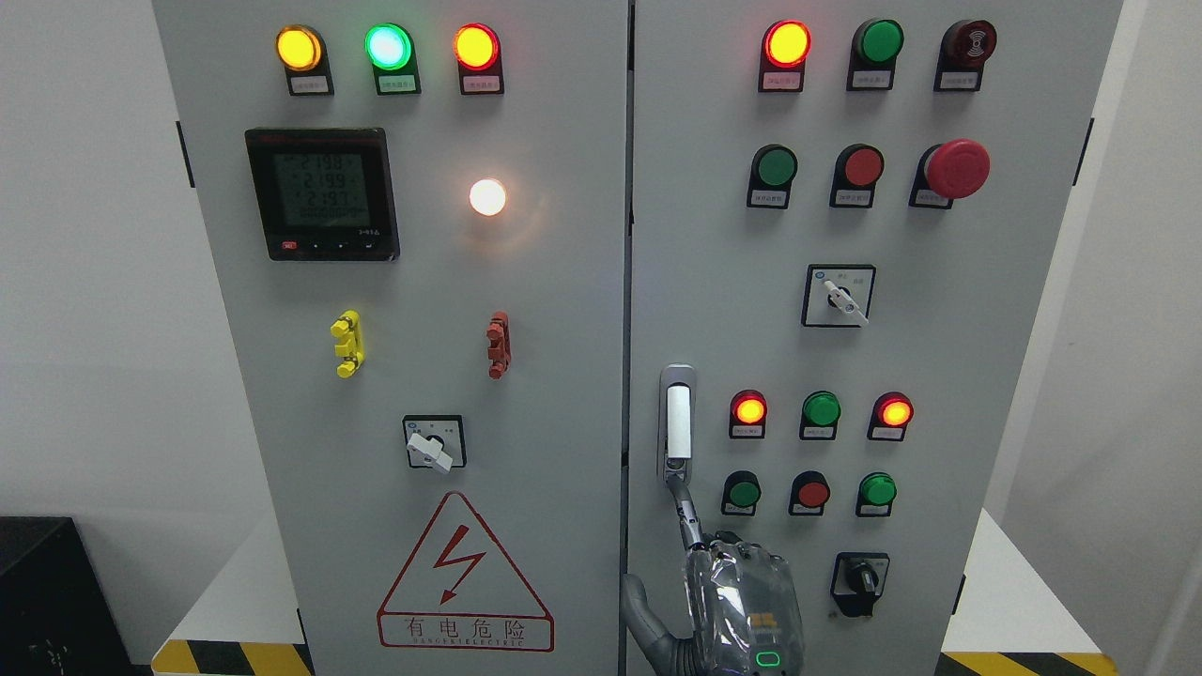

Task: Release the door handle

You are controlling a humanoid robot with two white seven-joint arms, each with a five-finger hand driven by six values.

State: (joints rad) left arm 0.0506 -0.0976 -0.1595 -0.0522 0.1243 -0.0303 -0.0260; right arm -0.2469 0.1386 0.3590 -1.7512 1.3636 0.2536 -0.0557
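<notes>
The door handle (678,422) is a white upright lever in a grey recess on the right cabinet door (939,244), close to the seam between the two doors. My right hand (690,530) comes up from the bottom edge just below it, its back toward the camera. Its index finger (684,502) is stretched upward and its tip touches the handle's lower end. The thumb (639,610) sticks out to the left, and nothing is wrapped around the lever. The other fingers are hidden behind the palm. My left arm does not show.
Both grey cabinet doors look closed. Lit and unlit round lamps (787,43), push buttons, a red emergency stop (956,169) and rotary switches (839,296) crowd the right door around the handle. The left door carries a meter (322,193) and a red warning triangle (464,575).
</notes>
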